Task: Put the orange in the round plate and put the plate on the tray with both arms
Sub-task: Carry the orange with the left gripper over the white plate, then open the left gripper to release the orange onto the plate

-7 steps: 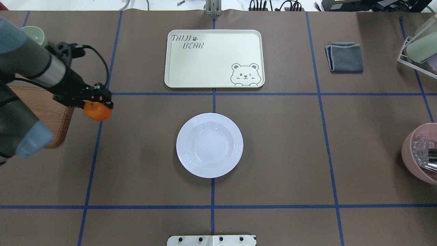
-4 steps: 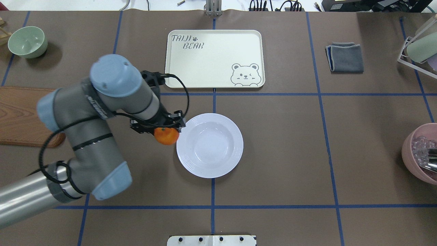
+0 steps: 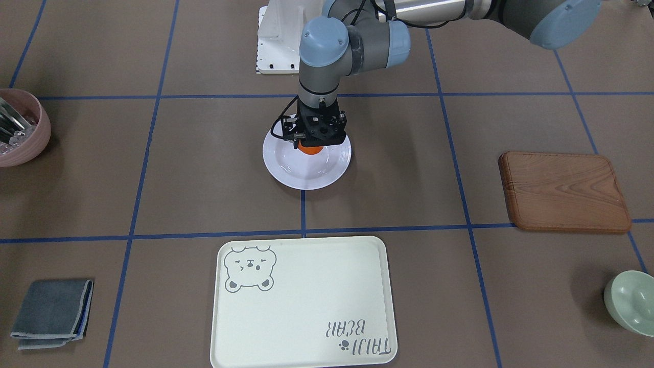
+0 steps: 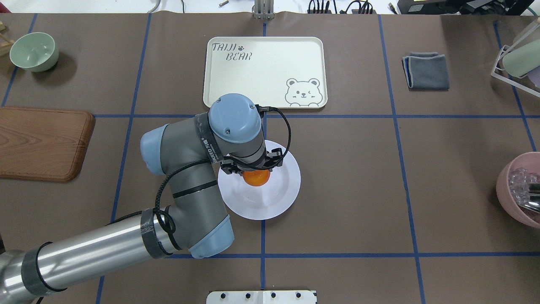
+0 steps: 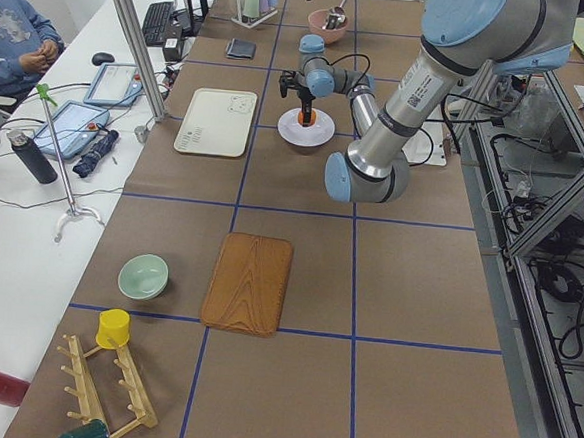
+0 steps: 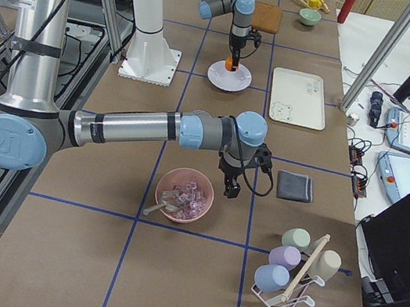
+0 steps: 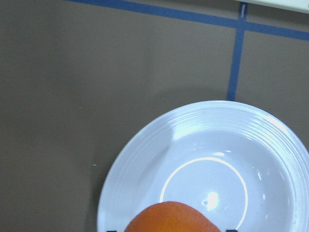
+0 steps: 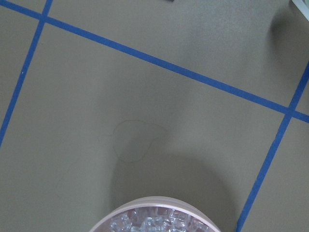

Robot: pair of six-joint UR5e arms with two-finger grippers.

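My left gripper (image 4: 252, 168) is shut on the orange (image 4: 256, 177) and holds it over the well of the white round plate (image 4: 276, 198), slightly toward the robot's left. The left wrist view shows the orange (image 7: 173, 218) at the bottom edge with the plate (image 7: 212, 145) below it. From the front, the gripper (image 3: 316, 139) points straight down onto the plate (image 3: 305, 175). The cream tray (image 4: 261, 71) lies just beyond the plate. My right gripper (image 6: 229, 187) hangs next to a pink bowl; I cannot tell whether it is open or shut.
A wooden board (image 4: 42, 141) and a pale green bowl (image 4: 33, 50) lie at the left. At the right are a folded grey cloth (image 4: 426, 70), a cup rack (image 4: 517, 59) and the pink bowl (image 4: 519, 190) of clear pieces. A person (image 5: 15, 29) sits beyond the table.
My left arm has swung to the right with the orange in its grip, from the table's left side past the plate's rim to over the plate's well.
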